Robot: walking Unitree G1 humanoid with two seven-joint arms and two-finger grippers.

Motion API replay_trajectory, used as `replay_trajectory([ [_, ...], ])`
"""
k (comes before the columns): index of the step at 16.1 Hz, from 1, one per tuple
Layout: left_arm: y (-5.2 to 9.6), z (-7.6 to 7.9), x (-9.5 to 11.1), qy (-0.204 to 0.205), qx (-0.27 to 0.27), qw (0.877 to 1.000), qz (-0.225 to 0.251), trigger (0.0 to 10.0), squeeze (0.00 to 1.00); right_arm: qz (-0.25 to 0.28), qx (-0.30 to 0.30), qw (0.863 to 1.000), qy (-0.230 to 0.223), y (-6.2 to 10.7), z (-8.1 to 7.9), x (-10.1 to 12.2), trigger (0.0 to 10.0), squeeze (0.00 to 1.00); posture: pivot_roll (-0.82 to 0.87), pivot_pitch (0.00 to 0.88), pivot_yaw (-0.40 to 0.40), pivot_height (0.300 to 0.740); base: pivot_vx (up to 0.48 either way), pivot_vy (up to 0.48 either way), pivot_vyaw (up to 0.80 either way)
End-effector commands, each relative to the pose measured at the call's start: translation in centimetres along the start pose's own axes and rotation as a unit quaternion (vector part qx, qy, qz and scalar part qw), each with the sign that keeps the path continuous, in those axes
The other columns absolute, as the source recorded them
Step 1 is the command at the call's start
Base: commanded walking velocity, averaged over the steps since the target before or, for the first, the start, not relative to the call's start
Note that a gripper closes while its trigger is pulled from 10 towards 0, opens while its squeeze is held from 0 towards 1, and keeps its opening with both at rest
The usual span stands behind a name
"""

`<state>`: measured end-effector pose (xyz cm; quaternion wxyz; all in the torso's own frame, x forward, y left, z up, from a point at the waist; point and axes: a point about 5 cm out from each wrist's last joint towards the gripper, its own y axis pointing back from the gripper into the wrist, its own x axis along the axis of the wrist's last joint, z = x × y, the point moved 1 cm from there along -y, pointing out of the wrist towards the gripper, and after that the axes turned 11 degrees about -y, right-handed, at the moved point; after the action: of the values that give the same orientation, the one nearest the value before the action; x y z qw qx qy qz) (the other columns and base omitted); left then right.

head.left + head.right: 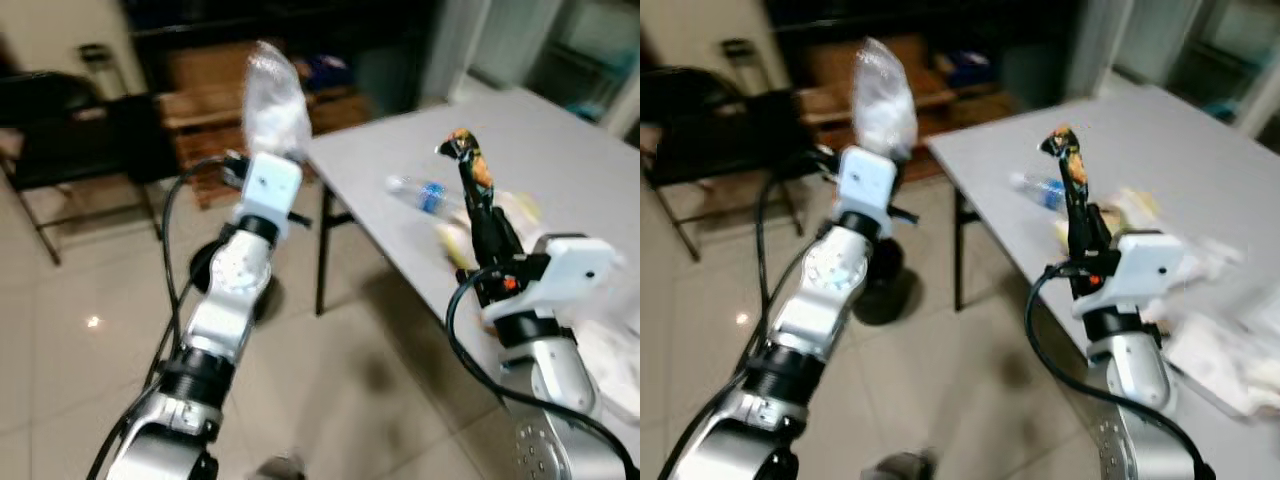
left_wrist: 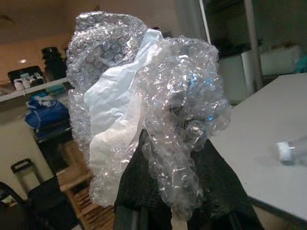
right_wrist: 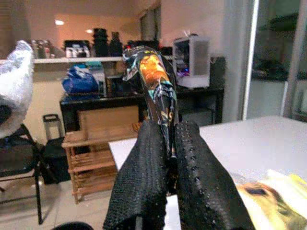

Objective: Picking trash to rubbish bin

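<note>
While your left gripper [image 2: 175, 191] pinches a wad of bubble wrap [image 1: 272, 100] up at eleven o'clock over the tiled floor [image 1: 80, 330], your right gripper [image 3: 168, 158] squeezes a colourful wrapper [image 3: 156, 86] at two o'clock above the white table [image 1: 560, 140], beside a plastic bottle [image 1: 420, 193].

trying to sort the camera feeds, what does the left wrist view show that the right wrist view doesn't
Left wrist view alone: the close texture of the bubble wrap wad clamped in the left end effector, and a plastic bottle's cap end lying on the table. Right wrist view alone: the right end effector shut on a colourful printed wrapper, plus yellow packaging on the table. Both: the white table, the wooden rack and the blue bag.
</note>
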<state>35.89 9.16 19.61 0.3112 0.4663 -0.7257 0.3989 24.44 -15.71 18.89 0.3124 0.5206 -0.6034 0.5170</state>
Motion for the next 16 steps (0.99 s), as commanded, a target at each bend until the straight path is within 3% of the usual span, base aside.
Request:
replay_trajectory([
  [1,0.03,-0.33,-0.04,-0.006,0.007,1.000,-0.003,10.0,0.00,-0.003,0.002,1.000,-0.005,0.01,-0.12,-0.15,10.0,0.00,0.17,0.074,-0.035,0.740,0.000,0.000,0.80],
  [9,0.10,-0.23,-0.29,0.020,-0.001,1.000,-0.014,10.0,0.00,0.002,-0.008,1.000,-0.013,-0.08,0.17,0.03,10.0,0.00,0.17,0.082,-0.040,0.740,0.000,0.000,0.67],
  [16,0.15,0.19,-0.37,0.076,-0.035,0.996,-0.022,10.0,0.00,0.002,-0.010,1.000,-0.016,-0.02,0.15,0.12,10.0,0.00,0.17,0.088,-0.044,0.740,0.000,0.000,0.00],
])
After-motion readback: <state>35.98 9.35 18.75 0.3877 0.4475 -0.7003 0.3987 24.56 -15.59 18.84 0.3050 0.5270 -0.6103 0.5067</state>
